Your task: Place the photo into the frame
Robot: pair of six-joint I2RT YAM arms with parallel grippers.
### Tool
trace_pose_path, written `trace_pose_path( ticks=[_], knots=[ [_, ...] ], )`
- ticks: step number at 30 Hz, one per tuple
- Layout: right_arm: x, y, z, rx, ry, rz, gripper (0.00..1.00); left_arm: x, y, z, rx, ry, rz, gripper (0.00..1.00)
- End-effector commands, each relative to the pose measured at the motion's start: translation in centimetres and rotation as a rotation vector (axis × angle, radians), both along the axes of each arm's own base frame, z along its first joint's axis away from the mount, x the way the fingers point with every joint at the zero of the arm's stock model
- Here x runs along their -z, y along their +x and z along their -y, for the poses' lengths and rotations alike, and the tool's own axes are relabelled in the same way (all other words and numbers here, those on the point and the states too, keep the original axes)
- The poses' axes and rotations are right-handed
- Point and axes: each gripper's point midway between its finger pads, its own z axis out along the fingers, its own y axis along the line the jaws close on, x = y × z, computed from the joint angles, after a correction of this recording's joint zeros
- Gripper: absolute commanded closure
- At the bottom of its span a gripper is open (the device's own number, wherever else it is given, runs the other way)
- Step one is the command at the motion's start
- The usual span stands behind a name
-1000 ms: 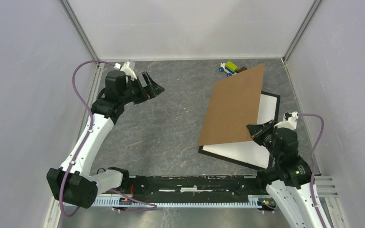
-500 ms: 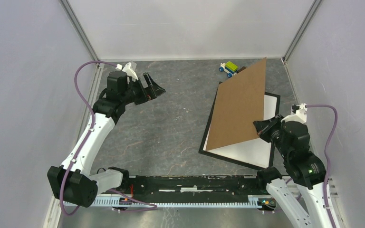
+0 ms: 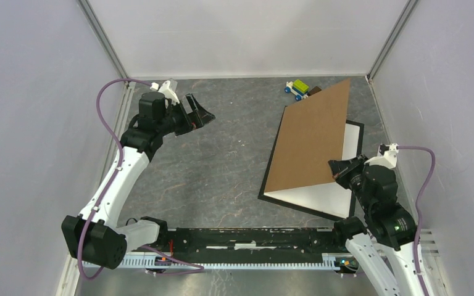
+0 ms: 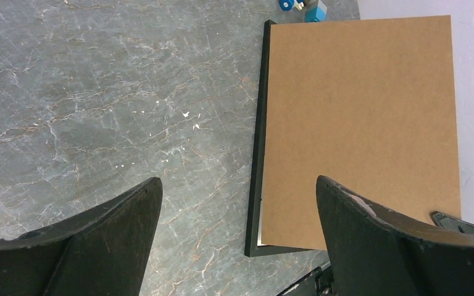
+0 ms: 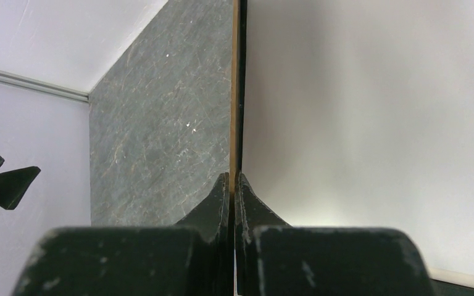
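Observation:
The black frame [image 3: 302, 208] lies flat on the right side of the table, its left edge [image 4: 259, 154] also showing in the left wrist view. A white sheet [image 3: 324, 196] fills it, which looks like the photo lying with its plain back up. A brown cardboard backing board [image 3: 311, 139] [image 4: 358, 123] hangs tilted over the frame. My right gripper [image 3: 335, 171] [image 5: 234, 180] is shut on the board's near right corner, and the board's edge [image 5: 234, 92] appears edge-on. My left gripper [image 3: 200, 111] [image 4: 237, 182] hovers open over the table's far left, holding nothing.
A small toy of coloured blocks [image 3: 297, 88] [image 4: 302, 6] sits at the back of the table just beyond the board's far corner. White walls close in the table on three sides. The right wall stands close to the frame.
The right arm has shifted right and swung the board, so the board now lies more nearly in line with the frame and covers more of it. The left arm has not moved.

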Motion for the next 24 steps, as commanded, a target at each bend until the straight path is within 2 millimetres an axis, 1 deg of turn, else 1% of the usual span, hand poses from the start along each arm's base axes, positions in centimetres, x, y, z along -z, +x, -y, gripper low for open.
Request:
trace_pose_path(
  ticks=[1, 6, 9, 15, 21, 24],
  knots=[
    [-5.1, 1.2, 0.0, 0.031, 0.078, 0.198, 1.00, -0.4, 0.3, 0.5, 0.042, 0.019, 0.053, 0.01],
    [-6.5, 0.6, 1.2, 0.075, 0.049, 0.218, 1.00, -0.4, 0.3, 0.5, 0.043, 0.017, 0.051, 0.01],
    [-6.8, 0.2, 1.5, 0.080, 0.039, 0.220, 1.00, -0.4, 0.3, 0.6, 0.045, 0.016, 0.050, 0.01],
    [-5.6, 0.4, 0.9, 0.056, 0.055, 0.200, 1.00, -0.4, 0.2, 0.6, 0.049, 0.014, 0.049, 0.01],
    [-5.1, 0.5, 0.0, 0.022, 0.087, 0.196, 1.00, -0.4, 0.2, 0.6, 0.049, 0.017, 0.051, 0.01],
    [-4.8, 0.3, 0.1, 0.025, 0.086, 0.183, 1.00, -0.4, 0.1, 0.7, 0.052, 0.015, 0.050, 0.01]
  ],
)
